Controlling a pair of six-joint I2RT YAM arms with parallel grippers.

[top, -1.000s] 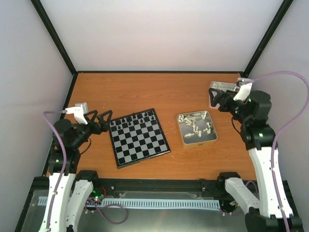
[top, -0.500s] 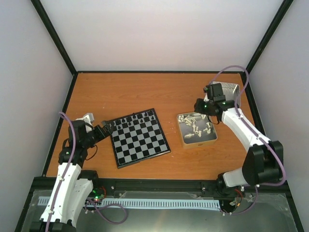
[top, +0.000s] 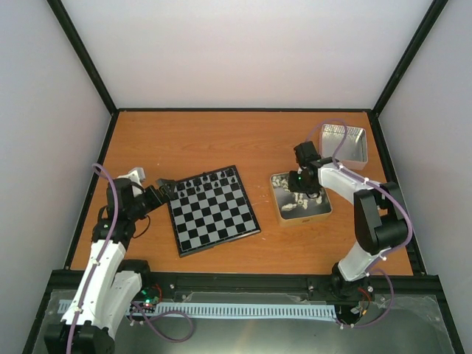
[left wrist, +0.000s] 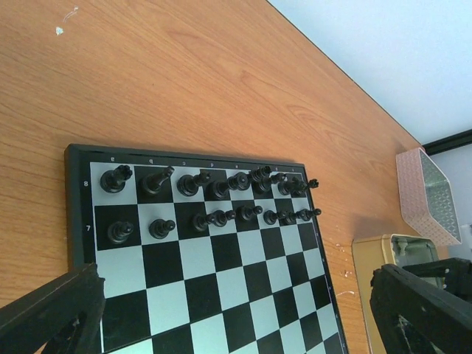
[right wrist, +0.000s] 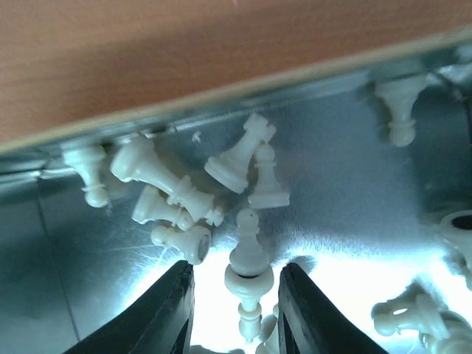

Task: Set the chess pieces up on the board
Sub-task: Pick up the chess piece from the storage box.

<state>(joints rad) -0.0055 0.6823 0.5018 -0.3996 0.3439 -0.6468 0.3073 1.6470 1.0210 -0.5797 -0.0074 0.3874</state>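
- Looks like the pick step: reaching into the shallow square silver metal tin (top: 284, 217) with the right gripper (right wrist: 236, 271), going for 1 of the tiny cream-white plastic chessmen (right wrist: 158, 181).
- Jaws apart, straddling 1 round-headed piece (right wrist: 249, 254). Not pinched yet, with a sliver of gap on the left side.
- Next, probably: close gently on the stem, lift straight up, carry across to the small flat black-and-silver square chessboard (top: 214, 214), and set down on a near-row square.
- Calls for fine centring. Tiny, glossy, likely to squirt out or tip if gripped off-axis.
- Meanwhile left gripper (top: 164, 189) sitting just beside the board's left edge, fingers wide apart, holding nothing.
- Cream-white set all in the tin, right of the board. Mostly lying on their sides in a loose jumble, a few upright, mirrored in the shiny floor. None on the board.
- Board carrying only tiny black chessmen (left wrist: 156, 181), in 2 far rows. Near rows bare, so white half judged not started.
- Pink basket (top: 346, 144) at the far right corner, well apart.
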